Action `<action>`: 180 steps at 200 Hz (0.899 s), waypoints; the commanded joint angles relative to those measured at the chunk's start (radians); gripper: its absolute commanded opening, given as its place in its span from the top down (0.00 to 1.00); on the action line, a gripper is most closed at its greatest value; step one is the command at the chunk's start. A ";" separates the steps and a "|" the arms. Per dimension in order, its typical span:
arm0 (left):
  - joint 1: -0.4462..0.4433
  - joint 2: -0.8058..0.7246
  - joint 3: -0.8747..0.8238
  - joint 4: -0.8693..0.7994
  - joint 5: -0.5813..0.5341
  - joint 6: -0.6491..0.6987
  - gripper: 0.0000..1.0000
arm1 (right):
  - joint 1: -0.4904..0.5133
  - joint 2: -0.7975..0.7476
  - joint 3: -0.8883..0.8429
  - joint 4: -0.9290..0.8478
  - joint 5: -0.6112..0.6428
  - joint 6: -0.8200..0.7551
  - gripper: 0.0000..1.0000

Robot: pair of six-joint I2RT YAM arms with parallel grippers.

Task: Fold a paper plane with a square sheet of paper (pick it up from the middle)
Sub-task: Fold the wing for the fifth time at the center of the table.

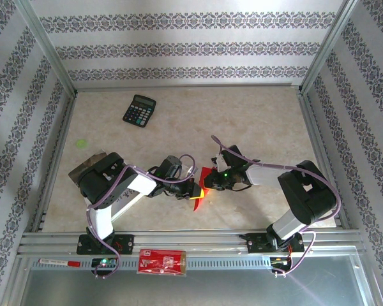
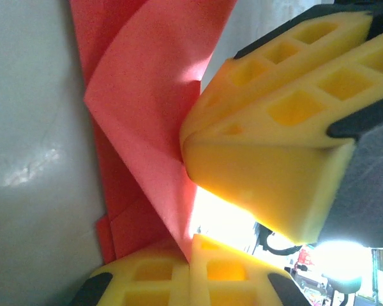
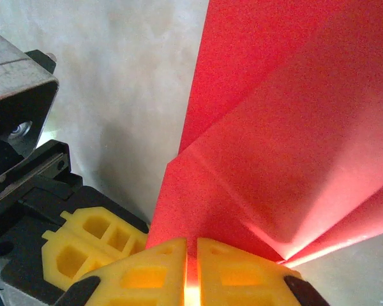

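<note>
The tabletop (image 1: pixel 255 121) is pale beige stone-patterned laminate, boxed in by an aluminium frame (image 1: pixel 51 60). Three walls of striped wallpaper (image 1: pixel 179 48) rise behind and beside it: white bands alternating with grey damask bands.

At about 11 o'clock from the table's middle lies a black calculator (image 1: pixel 139 110), well apart from both arms. A small green spot (image 1: pixel 82 143) marks the surface toward 9 o'clock. On the slotted rail along the near edge, around 6 to 7 o'clock, rests a red printed packet (image 1: pixel 161 261), with a red-and-white pen (image 1: pixel 57 262) further left on the same rail.

The square sheet of paper (image 1: pixel 205 176) is partly folded and is held up off the table near 6 o'clock, between the two arms. The left gripper (image 1: pixel 195 191) and the right gripper (image 1: pixel 212 183) meet almost tip to tip. Both are clenched on the red sheet.

In the left wrist view the yellow fingers (image 2: pixel 153 280) pinch a creased flap of the paper (image 2: pixel 147 95), and the right gripper (image 2: pixel 198 137) presses in at 2 o'clock — touching the same fold. In the right wrist view the paper (image 3: pixel 293 127) fans upward from the seam of the closed pads (image 3: pixel 236 268), and the left gripper's fingers (image 3: pixel 89 245) sit just beside them at 8 o'clock.
</note>
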 commanded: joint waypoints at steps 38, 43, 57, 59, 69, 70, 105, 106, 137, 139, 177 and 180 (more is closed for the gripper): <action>0.019 0.018 -0.019 0.023 -0.009 -0.015 1.00 | 0.010 0.036 0.008 -0.006 0.041 -0.015 0.87; 0.019 0.017 -0.020 0.023 -0.009 -0.015 1.00 | 0.010 0.038 0.012 -0.009 0.043 -0.016 0.87; 0.019 0.017 -0.022 0.021 -0.013 -0.015 1.00 | 0.010 0.044 0.019 -0.019 0.055 -0.018 0.87; 0.019 0.017 -0.022 0.021 -0.013 -0.016 1.00 | 0.011 0.045 0.020 -0.021 0.057 -0.020 0.87; 0.019 0.014 -0.022 0.020 -0.014 -0.015 1.00 | 0.011 0.050 0.023 -0.030 0.065 -0.023 0.87; 0.019 0.013 -0.023 0.019 -0.015 -0.015 1.00 | 0.011 0.051 0.023 -0.031 0.066 -0.023 0.87; 0.021 -0.013 -0.029 -0.008 -0.031 -0.002 0.99 | 0.012 0.055 0.013 -0.067 0.105 -0.030 0.88; 0.021 -0.014 -0.030 -0.010 -0.032 -0.001 0.99 | 0.012 0.055 0.013 -0.069 0.106 -0.029 0.88; 0.021 -0.061 -0.029 -0.073 -0.052 0.030 0.89 | 0.013 0.057 0.000 -0.074 0.117 -0.020 0.89; 0.021 -0.065 -0.029 -0.078 -0.055 0.032 0.88 | 0.013 0.057 0.000 -0.074 0.117 -0.019 0.89; 0.021 -0.131 -0.030 -0.150 -0.075 0.063 0.79 | 0.017 0.057 -0.006 -0.075 0.125 -0.009 0.90; 0.021 -0.135 -0.030 -0.156 -0.075 0.064 0.78 | 0.018 0.056 -0.006 -0.074 0.125 -0.009 0.90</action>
